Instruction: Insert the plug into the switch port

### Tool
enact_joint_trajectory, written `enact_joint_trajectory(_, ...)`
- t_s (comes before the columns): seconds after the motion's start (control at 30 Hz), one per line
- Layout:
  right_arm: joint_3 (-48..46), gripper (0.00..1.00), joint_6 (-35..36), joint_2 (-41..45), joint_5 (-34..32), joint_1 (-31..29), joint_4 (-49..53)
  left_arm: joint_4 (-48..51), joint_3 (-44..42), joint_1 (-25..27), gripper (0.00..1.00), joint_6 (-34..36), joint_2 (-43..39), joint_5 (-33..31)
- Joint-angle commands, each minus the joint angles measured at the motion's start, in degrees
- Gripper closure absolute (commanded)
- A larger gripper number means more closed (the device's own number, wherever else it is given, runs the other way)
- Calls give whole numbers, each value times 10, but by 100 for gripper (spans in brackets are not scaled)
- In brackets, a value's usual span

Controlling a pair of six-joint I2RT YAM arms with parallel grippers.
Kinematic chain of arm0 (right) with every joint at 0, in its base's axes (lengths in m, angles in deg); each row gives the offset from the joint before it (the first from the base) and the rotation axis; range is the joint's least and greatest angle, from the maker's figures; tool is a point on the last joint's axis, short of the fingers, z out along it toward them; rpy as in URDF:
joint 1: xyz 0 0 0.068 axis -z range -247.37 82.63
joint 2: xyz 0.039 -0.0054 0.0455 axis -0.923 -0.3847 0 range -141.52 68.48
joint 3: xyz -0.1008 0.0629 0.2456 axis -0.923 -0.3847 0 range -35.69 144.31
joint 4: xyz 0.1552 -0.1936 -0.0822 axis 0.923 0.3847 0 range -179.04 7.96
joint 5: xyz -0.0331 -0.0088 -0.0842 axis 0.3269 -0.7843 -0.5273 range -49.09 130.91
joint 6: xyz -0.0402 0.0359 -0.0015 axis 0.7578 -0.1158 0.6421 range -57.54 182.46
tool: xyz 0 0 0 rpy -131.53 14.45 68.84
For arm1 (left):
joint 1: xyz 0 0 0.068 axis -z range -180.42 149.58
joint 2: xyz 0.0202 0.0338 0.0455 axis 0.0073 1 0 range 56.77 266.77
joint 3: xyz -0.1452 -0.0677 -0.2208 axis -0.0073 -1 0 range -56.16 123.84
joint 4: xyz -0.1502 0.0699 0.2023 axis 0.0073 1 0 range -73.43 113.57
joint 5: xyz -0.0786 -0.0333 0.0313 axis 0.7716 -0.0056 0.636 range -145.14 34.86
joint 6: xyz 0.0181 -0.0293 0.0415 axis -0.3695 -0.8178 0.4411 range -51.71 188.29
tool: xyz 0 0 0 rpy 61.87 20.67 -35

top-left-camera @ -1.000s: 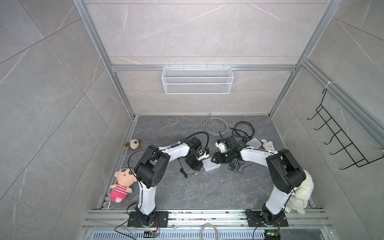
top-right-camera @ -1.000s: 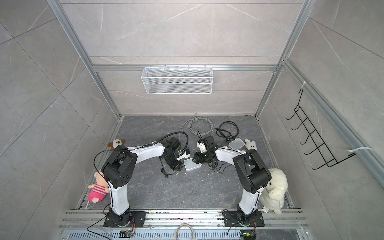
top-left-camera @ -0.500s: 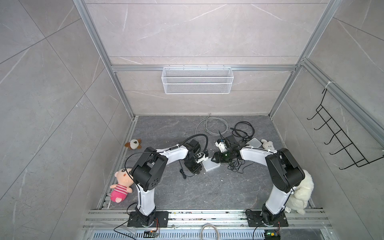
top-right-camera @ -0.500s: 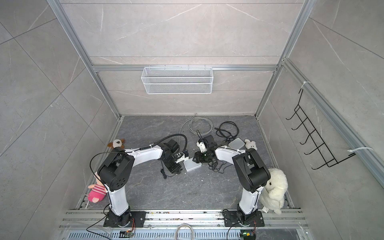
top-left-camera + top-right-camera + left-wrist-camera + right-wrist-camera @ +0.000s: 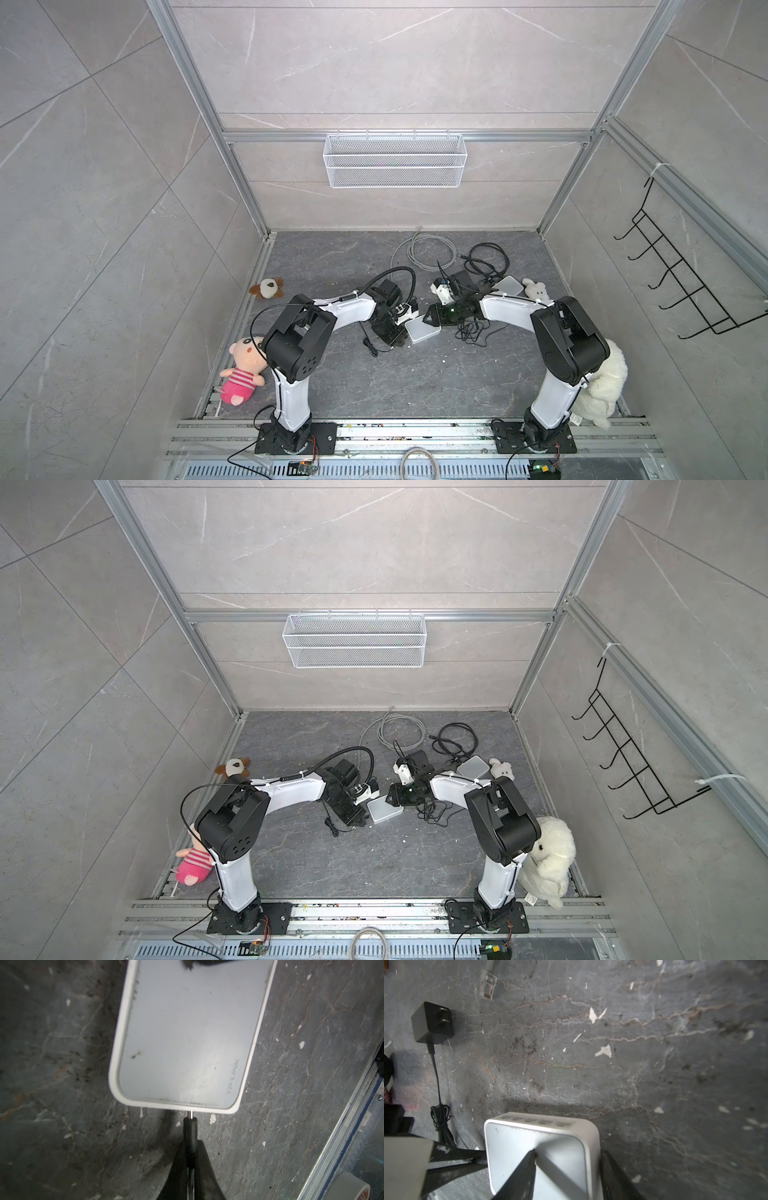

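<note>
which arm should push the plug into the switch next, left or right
Left. The left hand pinches the plug, whose tip sits at the switch's edge. The right hand is at the switch's opposite end, one finger over its top, likely better steadying it.

Two switches (image 5: pixel 422 333), four plush toys (image 5: pixel 243 376)

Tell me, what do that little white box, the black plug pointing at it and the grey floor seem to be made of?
White box: probably moulded plastic, smooth with a dull sheen; the rounded corners and even rim suggest it. Black plug: matte, rubbery-looking plastic sleeve with a shiny metal tip. Floor: matte grey stone or stone-look tile, with pale veins; which, I cannot tell.
</note>
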Motion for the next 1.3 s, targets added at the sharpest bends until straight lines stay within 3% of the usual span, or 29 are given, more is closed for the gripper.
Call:
enact_joint_trajectory(0.0, 7, 49, 15, -21, 2, -1, 38, -46, -18, 5, 91, -21, -13, 21)
enact_joint_trajectory(0.47, -6, 51, 38, -34, 42, -1, 53, -217, -121, 19, 91, -85, -22, 21)
enact_joint_trajectory(0.67, -30, 47, 26, -17, 16, -2, 56, -246, -145, 35, 91, -109, -19, -2)
enact_joint_trajectory(0.87, -41, 39, 22, 9, -2, -1, 64, -234, -164, 54, 90, -128, -38, -43)
enact_joint_trajectory(1.03, -55, 38, 17, 20, -32, 0, 63, -181, -156, 60, 71, -123, -46, -64)
enact_joint_trajectory(1.27, -62, 40, 0, 28, -40, 6, 52, -146, -139, 66, 70, -94, -31, -54)
